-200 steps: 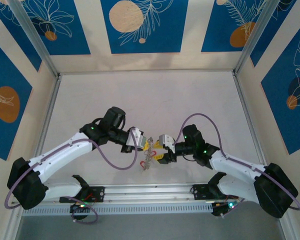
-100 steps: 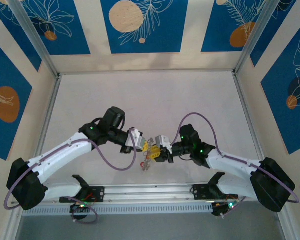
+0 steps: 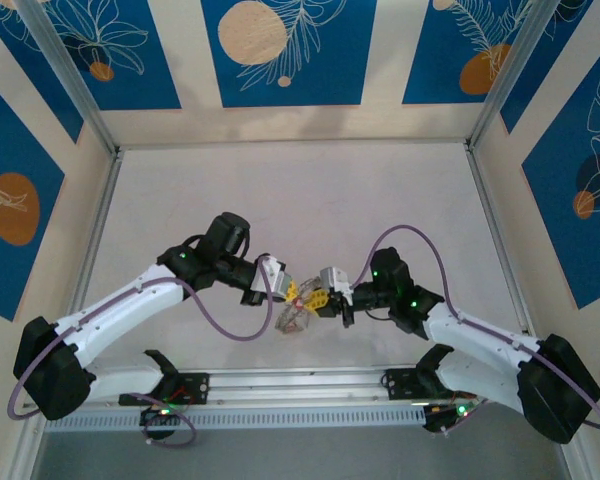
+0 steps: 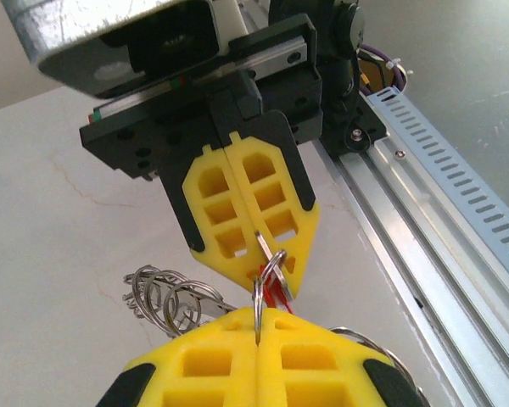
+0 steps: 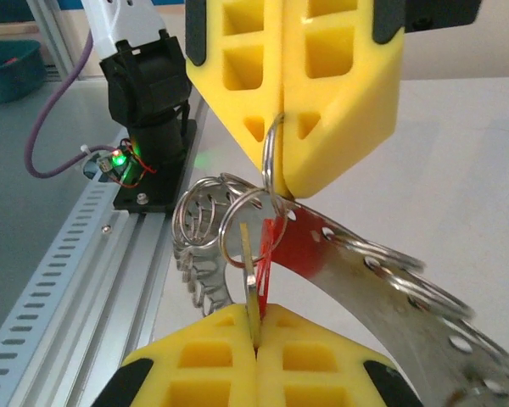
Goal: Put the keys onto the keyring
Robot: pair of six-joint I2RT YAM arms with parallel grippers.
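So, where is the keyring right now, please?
In the top view, the keyring hangs centrally near the front rail, just below where the left gripper and right gripper meet.

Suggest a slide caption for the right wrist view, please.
Left hand and right hand each pinch a small ring on the keyring.

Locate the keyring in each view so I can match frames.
Top external: keyring low centre, just below where left gripper and right gripper meet.
Left wrist: keyring lower left, its wire loops beside the left gripper.
Right wrist: keyring centre to lower right, its holed band above the right gripper.
Shared landmark: slotted strip along the table's near edge.
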